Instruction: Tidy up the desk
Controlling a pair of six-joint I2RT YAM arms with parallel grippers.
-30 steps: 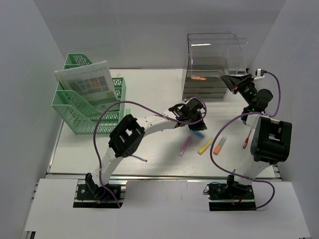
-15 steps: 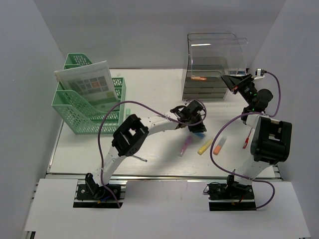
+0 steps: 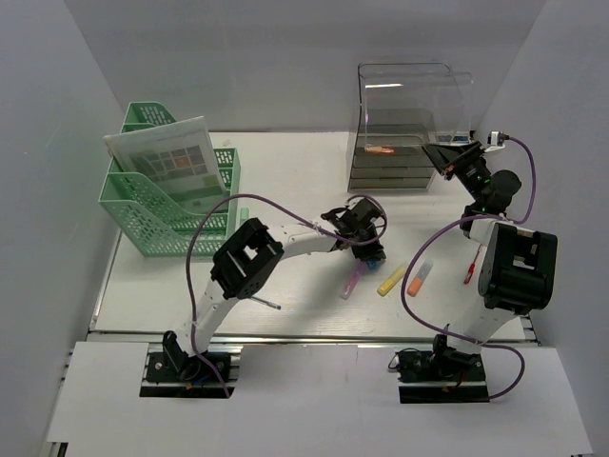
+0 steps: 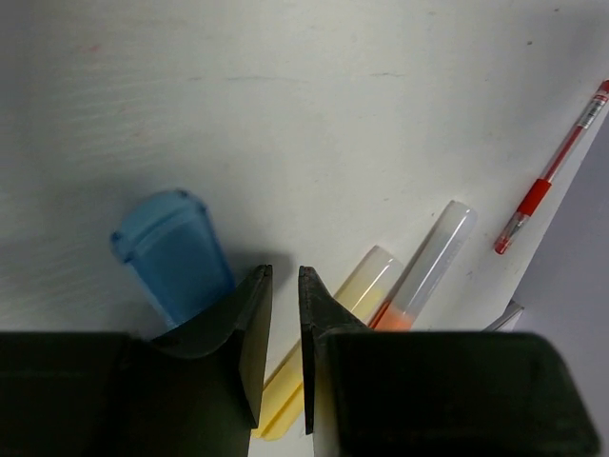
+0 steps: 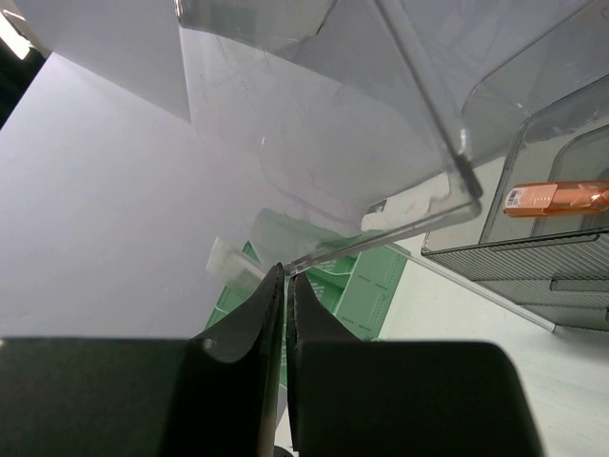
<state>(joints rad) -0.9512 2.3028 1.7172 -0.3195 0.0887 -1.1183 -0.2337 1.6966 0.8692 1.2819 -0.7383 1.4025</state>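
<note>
Black fingers of the left gripper (image 4: 284, 276) are pressing almost together, a thin slit between them and nothing in it, with their tips hanging low over the white desk (image 4: 285, 95). A blue highlighter (image 4: 171, 252) is lying just beside one finger, its lower end hidden behind it. On the other side a yellow highlighter (image 4: 366, 278) and an orange highlighter (image 4: 433, 252) are lying side by side with clear caps. A red pen (image 4: 552, 171) is lying farther out, and a pink highlighter (image 3: 354, 278) is resting near the gripper in the top view. The right gripper (image 5: 285, 276) is hanging raised beside the clear drawer unit (image 3: 400, 143), its jaws clenched on the edge of its clear lid, and an orange item (image 5: 557, 197) is sitting in a drawer. Green mesh file racks (image 3: 152, 209) holding a printed sheet are standing at the far left. The desk is lying beneath everything between pale grey walls, a silver rail running along its front edge.
</note>
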